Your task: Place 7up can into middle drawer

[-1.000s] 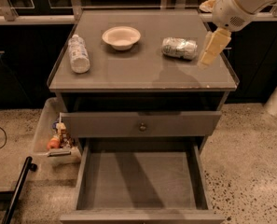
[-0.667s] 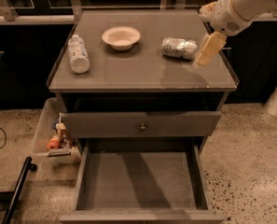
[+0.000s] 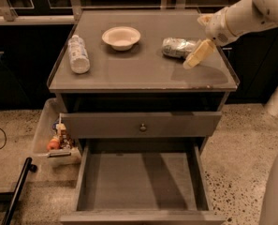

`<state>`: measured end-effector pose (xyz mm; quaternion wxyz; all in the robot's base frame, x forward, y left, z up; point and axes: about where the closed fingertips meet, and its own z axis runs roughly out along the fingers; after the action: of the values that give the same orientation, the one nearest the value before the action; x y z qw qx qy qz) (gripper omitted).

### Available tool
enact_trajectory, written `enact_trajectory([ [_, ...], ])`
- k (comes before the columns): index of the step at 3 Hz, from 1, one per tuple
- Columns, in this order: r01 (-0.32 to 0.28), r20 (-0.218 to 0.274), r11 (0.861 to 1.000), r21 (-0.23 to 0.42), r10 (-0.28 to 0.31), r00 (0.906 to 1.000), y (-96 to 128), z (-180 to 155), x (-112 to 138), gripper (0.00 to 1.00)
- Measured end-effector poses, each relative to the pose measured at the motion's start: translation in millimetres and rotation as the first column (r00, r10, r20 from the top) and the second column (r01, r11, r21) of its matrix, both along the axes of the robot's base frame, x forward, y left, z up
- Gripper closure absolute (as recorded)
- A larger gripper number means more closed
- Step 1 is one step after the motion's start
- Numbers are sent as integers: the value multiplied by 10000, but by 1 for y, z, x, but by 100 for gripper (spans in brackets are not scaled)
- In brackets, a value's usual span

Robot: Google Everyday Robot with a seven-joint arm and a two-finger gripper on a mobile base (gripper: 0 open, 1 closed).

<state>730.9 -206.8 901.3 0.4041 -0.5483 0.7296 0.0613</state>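
Upper right of the camera view, the small silvery-white, green-printed 7up can lies on its side on the grey cabinet top. The cream gripper hangs just beside it, angled down, probably lining up a grasp. It is open. At lower centre, the wide shallow grey middle drawer stands pulled out, ready to receive the can.

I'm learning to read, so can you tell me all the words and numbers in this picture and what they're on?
None can be read.
The 7up can on the cabinet top: print too blurred.
The plastic bottle: white label too blurred.
Things in the floor bin: too small.
The gripper, just right of the can: no marking visible.
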Motion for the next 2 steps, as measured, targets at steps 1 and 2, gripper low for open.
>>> enact_trajectory([
  [1, 190, -147, 9975, 682, -180, 9997, -3, -18, 20, 0],
  [2, 231, -404, 9911, 1313, -180, 9990, -1, -31, 35, 0],
])
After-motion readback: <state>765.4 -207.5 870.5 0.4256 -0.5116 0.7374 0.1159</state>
